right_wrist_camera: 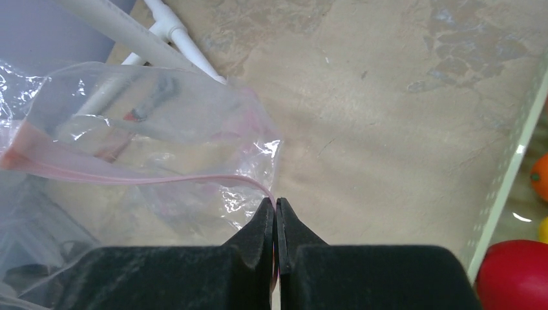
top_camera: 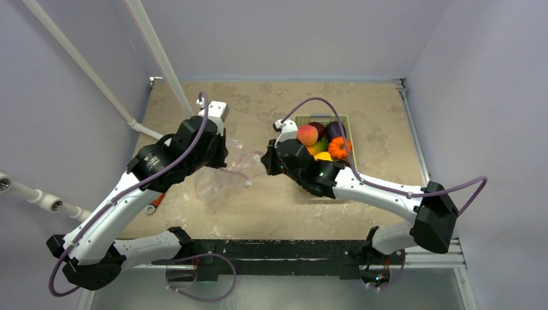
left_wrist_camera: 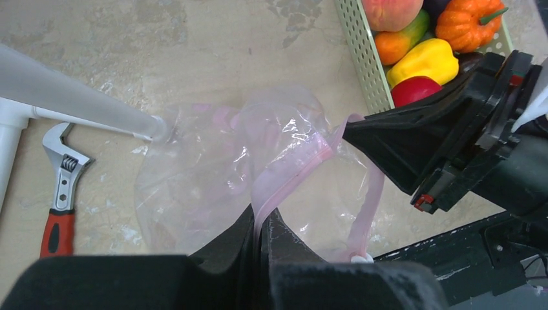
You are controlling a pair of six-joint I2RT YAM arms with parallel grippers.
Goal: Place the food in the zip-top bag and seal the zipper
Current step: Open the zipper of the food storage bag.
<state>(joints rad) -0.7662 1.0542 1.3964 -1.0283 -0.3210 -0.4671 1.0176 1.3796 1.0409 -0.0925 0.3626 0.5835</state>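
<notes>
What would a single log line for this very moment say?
left gripper: shut on zipper strip | right gripper: shut on zipper strip | bag: empty, mouth unsealed | food: in basket

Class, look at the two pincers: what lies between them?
A stretch of the bag's pink zipper, pinched at one end by the left pincer and at the other by the right pincer. The left wrist view shows it best.

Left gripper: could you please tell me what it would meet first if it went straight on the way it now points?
The clear crinkly plastic bag whose pink zipper strip the left gripper pinches; past that film, probably the mottled tan table top, though depth is unclear.
</notes>
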